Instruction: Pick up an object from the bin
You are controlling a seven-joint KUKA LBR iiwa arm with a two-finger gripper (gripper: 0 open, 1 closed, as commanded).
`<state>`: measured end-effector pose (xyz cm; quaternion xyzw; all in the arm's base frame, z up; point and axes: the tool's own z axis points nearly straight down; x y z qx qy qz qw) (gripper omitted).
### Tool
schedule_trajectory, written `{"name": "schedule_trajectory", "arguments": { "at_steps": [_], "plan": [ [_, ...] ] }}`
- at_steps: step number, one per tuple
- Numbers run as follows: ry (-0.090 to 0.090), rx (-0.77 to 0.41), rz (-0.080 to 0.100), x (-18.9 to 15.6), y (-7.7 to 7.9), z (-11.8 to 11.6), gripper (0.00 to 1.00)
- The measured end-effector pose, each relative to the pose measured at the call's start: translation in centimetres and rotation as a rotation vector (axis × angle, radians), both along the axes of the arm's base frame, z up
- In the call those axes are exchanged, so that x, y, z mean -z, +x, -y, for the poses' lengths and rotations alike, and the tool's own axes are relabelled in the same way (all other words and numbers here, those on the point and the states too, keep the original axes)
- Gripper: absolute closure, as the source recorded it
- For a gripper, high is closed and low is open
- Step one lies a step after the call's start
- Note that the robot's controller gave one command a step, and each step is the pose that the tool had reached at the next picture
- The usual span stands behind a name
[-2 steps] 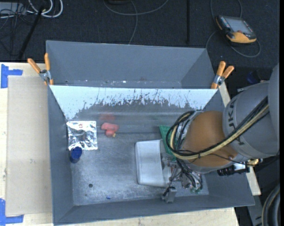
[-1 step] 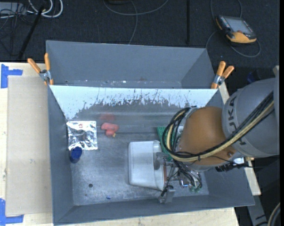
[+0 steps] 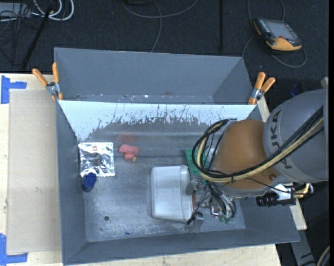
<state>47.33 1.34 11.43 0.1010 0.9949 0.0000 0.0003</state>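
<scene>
Since the task names no item, candidates are logged left to right across the bin (image 3: pixel 155 82). Foil packet (image 3: pixel 97 158) at 9 o'clock, with a blue piece (image 3: pixel 89 182) touching its lower corner. Pink lump (image 3: pixel 128 151) near it, toward 10 o'clock. White tub (image 3: pixel 168 192) just off centre, toward 5 o'clock. Hand (image 3: pixel 203 208) sits low at the tub's 3 o'clock edge, touching or nearly so. Released or clenched: cannot tell, since cables hide it.

Risks, my judgement: the smooth tub wall may slip from the grip, the hand may shove the tub aside, and the cables may snag its rim.
</scene>
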Motion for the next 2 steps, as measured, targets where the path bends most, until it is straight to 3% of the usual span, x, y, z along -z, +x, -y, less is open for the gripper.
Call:
{"name": "schedule_trajectory", "arguments": {
  "at_steps": [1,2],
  "plan": [
    [0.000,-0.045,0.008,4.53,0.00,-0.81,0.00],
    [0.000,-0.045,0.012,4.47,0.16,-0.83,0.00]
  ]
}}
